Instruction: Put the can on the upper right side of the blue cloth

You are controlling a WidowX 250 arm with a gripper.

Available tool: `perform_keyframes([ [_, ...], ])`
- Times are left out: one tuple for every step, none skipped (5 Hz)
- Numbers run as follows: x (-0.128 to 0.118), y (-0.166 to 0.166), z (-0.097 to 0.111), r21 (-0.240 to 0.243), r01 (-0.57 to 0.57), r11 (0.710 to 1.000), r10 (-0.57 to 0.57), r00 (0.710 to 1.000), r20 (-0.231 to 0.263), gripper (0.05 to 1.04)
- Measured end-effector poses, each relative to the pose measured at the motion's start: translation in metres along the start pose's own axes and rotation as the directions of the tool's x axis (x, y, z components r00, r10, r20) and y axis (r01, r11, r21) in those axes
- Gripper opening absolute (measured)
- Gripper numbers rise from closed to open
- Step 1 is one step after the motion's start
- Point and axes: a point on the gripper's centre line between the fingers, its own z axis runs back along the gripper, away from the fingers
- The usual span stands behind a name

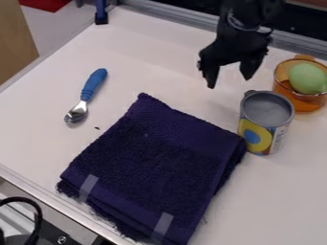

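The black gripper hangs over the table's upper right part, open, with nothing between its two fingers. Below and to the right of it stands the can, upright, grey on top with a yellow and blue label. The can is on the white table, close beside the right corner of the cloth. The folded dark blue cloth lies flat across the middle and lower part of the table.
An orange see-through cup holding a green oval object stands just behind and right of the can. A spoon with a blue handle lies at the upper left. A metal rail runs along the back edge.
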Motion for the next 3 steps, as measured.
perform_keyframes([
  [0.011, 0.010, 0.005, -0.023, 0.175, 0.984, -0.175, 0.984, -0.033, 0.997],
  [0.019, 0.027, 0.015, -0.074, 0.337, 0.938, -0.343, 0.936, -0.075, 0.997],
  [0.023, 0.045, 0.016, -0.102, 0.464, 0.880, -0.474, 0.870, -0.132, 0.997],
])
